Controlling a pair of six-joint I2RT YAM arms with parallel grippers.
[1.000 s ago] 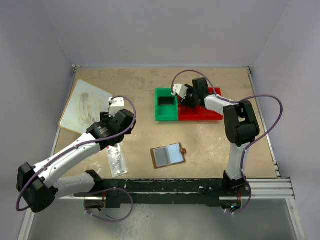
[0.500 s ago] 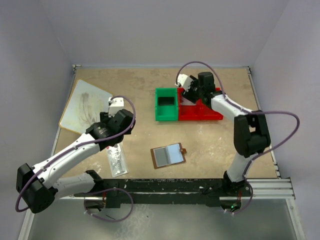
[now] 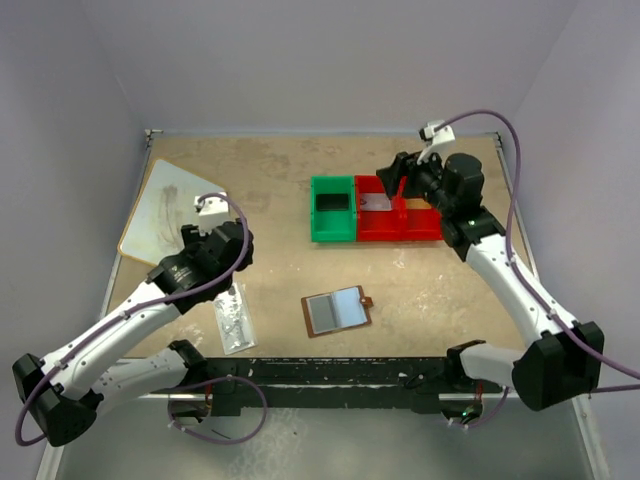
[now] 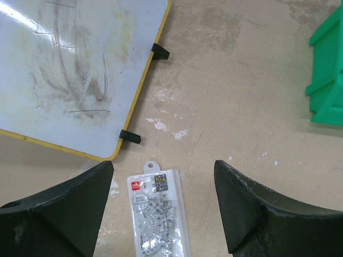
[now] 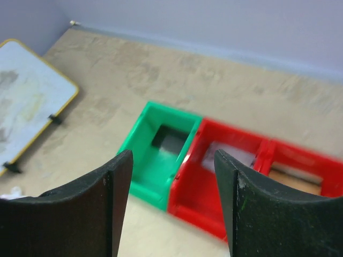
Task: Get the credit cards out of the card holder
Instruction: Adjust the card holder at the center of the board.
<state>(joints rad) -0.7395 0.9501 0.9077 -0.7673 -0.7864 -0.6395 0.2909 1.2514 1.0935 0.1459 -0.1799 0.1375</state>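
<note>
The card holder lies open on the table near the front, bluish-grey inside face up, with neither gripper near it. A silvery grey credit card lies in the left red bin. A tan flat piece shows in the right red bin. My right gripper hovers open and empty above the bins, pointing left. My left gripper hangs open and empty over the top end of the clear speckled packet.
A green bin adjoins the red bins on their left. A yellow-edged whiteboard lies at the far left. The packet lies left of the card holder. Walls close in the table at the back and sides.
The right arm has risen, its jaws a little wider. The left arm has drawn back slightly to the left.
</note>
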